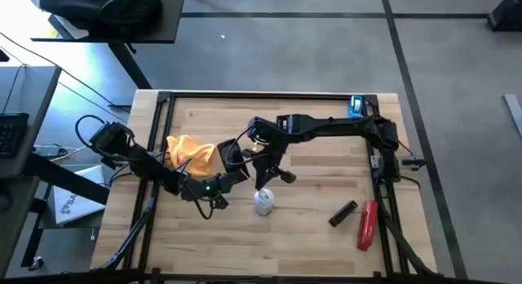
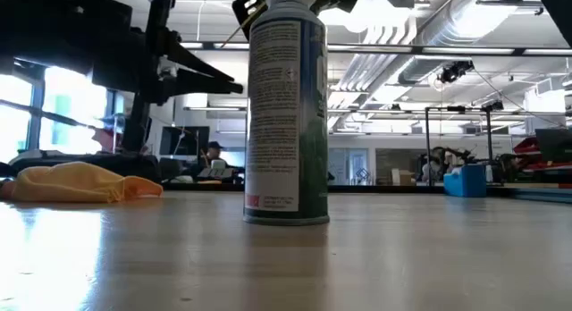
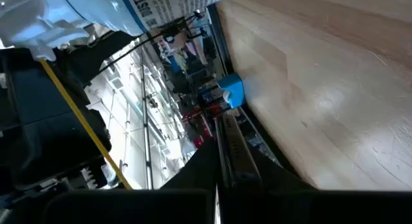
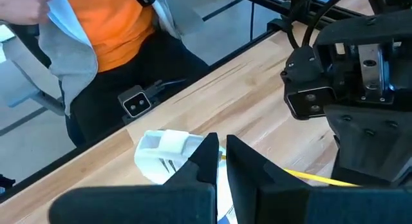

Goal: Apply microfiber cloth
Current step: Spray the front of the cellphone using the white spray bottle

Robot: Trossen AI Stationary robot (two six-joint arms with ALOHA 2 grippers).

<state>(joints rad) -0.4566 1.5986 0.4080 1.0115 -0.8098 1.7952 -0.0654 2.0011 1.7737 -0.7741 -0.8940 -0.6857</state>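
While the wooden table (image 1: 310,223) lies bare along its far side and across much of the right half, the middle near the front is crowded: a spray can (image 1: 263,201) stands upright there, with both arms meeting just beside and above it. The microfiber cloth (image 1: 192,153) lies crumpled on the left part of the table, well in from the edge, partly under the left arm's links. Toward the front right corner a small black object (image 1: 343,212) and a red tool (image 1: 367,224) lie side by side, near the metal frame; a blue object (image 1: 356,106) sits at the far right corner. From table height the can fills the centre and its top is cut off, and the cloth shows only as a low heap at the left. The right gripper (image 4: 221,152) hangs over the can's white nozzle (image 4: 161,147), its fingers nearly together with a thin gap, grasping nothing visible. The left gripper (image 1: 231,163) sits between the cloth and the can; whether it is open I cannot tell.
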